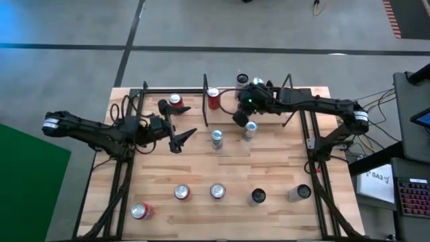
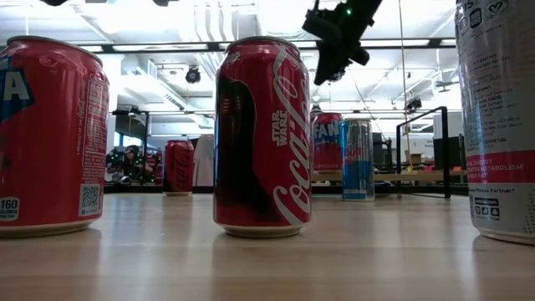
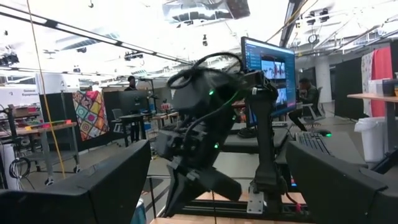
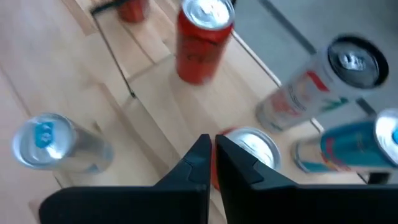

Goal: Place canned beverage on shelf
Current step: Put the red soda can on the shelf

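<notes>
High view: plank tabletop (image 1: 269,175) with scattered cans, grey floor (image 1: 67,74) around.

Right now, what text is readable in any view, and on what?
"STAR WARS" and "Coca-Cola": centre red can, low view.
"160": left red can, beside a QR code.
"FAN", cut off: far red can.
"METABOLISM" and "Partner": white can at the right edge; its other print is too small.
"BA3": white box off the table, high view.
Wrist views: nothing readable.

Right gripper (image 4: 213,163): fingers lying pressed together, hovering over a red can (image 4: 249,149).
Shelf (image 4: 155,81): carrying another red can (image 4: 202,38) standing upright.
Silver can (image 4: 55,144): standing apart.
</notes>
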Action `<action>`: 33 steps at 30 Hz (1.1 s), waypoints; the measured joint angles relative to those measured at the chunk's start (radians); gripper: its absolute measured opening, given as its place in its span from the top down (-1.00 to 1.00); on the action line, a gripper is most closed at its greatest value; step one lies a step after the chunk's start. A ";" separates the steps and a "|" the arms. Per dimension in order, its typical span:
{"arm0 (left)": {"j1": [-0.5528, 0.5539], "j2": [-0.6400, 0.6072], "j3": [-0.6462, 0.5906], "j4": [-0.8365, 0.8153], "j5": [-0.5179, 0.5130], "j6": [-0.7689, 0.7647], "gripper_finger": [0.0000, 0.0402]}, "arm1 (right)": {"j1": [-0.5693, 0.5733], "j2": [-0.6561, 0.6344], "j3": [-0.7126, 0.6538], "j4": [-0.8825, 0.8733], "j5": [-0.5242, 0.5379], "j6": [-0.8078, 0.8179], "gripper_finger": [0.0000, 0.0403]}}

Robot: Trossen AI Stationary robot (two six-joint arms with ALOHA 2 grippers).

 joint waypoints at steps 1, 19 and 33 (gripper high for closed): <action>0.000 0.000 0.000 0.000 0.000 0.000 -0.79 | -0.011 0.000 0.000 -0.013 -0.007 0.000 0.94; 0.000 0.000 0.002 0.004 -0.024 0.005 -0.79 | -0.075 0.086 0.000 -0.078 -0.052 0.001 0.96; 0.000 0.000 0.002 0.004 -0.026 0.005 -0.79 | -0.085 0.090 -0.002 -0.108 -0.051 0.007 0.96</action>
